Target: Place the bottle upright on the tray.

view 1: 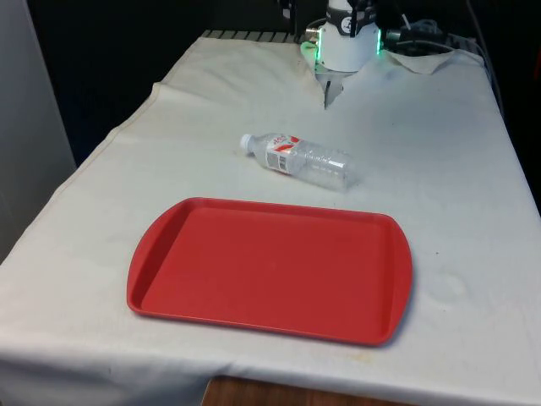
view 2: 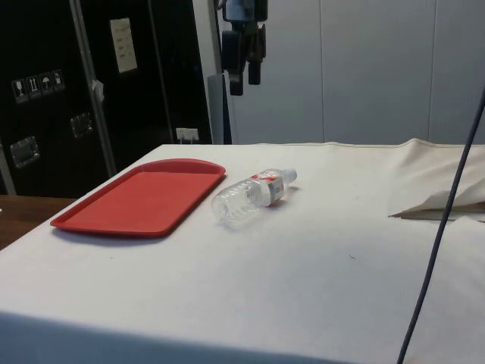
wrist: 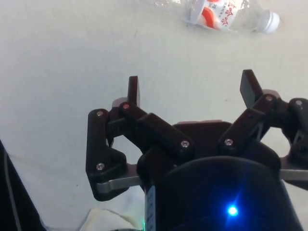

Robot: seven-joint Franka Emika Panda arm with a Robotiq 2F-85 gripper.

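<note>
Front view first: a clear plastic bottle [view 1: 297, 161] is seen lying on its side on the white cloth [view 1: 439, 152], white cap pointing toward the front view's left, red-and-white label wrapped around the half nearer the cap. Just in front of it, apart and not touching, a red tray [view 1: 270, 269] is laid flat with nothing on it. So the bottle is found off the tray, beyond its far edge.

Side view: the bottle [view 2: 251, 196] is shown lying beside the tray [view 2: 144, 197], close to its rim, though whether they touch can't be told from this angle. The gripper [view 2: 245, 80] is hung well above the table, up over the bottle, its 2 black fingers pointing down with a clear gap between them and nothing held.

Wrist view: the gripper [wrist: 190, 91] is seen from above with the 2 fingertips [wrist: 133, 90] spread wide apart, only bare cloth [wrist: 72, 57] between them. The bottle [wrist: 219, 12] is caught lying on the cloth beyond the fingertips, label and white cap visible, well apart from the fingers.
</note>
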